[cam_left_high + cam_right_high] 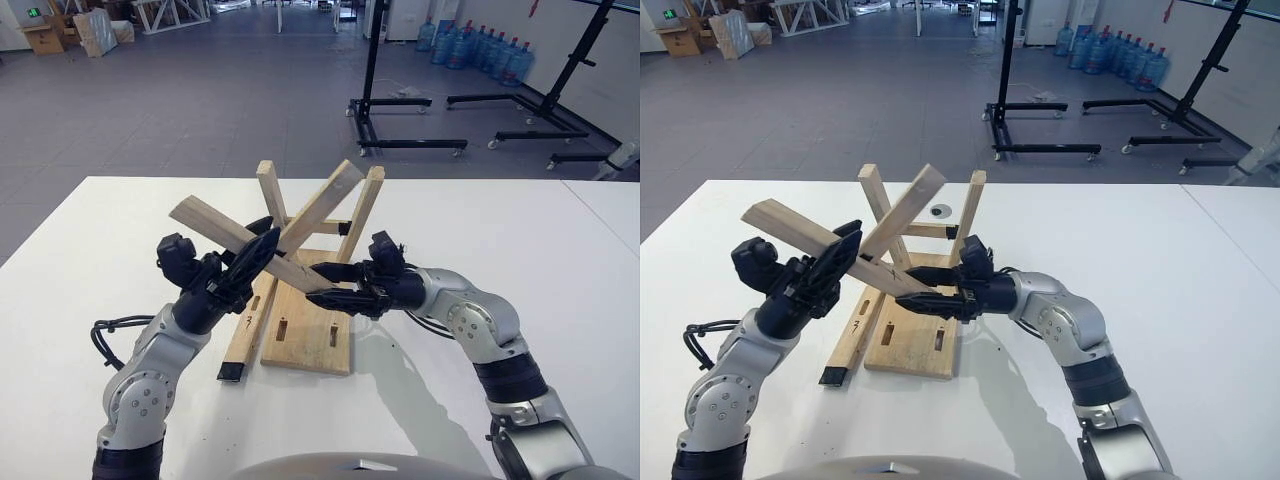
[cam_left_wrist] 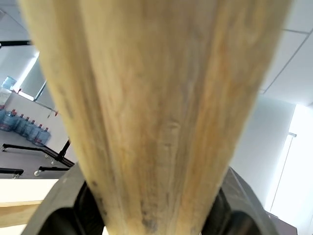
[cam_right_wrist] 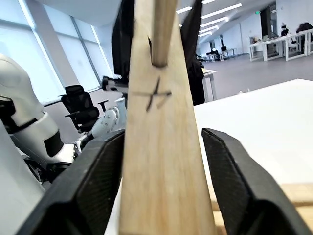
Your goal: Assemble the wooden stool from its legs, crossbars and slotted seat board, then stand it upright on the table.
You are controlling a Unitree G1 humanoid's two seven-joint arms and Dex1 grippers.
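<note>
Nearest the robot on the white surface (image 1: 500, 230), the slotted seat board (image 1: 315, 340) lay flat. A loose leg (image 1: 250, 335) lay flat along its left edge, touching or just beside it, black cap on the near end. Just above the board both claws met on one held leg (image 1: 210, 222). It was tilted, high end out to the left, low end over the board. Left claw (image 1: 262, 248) was clamped round its middle, and the left wrist view had the wood tight between both fingers. Right claw (image 1: 318, 284) was clamped on the low end, one finger at each side of the wood. A second bar (image 1: 325, 200) crossed the held leg and rose to the right; the right wrist view showed it entering a notch above a pencil mark. Beyond, at the board's far end, two upright legs (image 1: 270, 190) stood with a crossbar (image 1: 328, 227) between them. Well behind, on the floor, stood black wheeled stands (image 1: 410, 140) and a row of water bottles (image 1: 480, 45).
</note>
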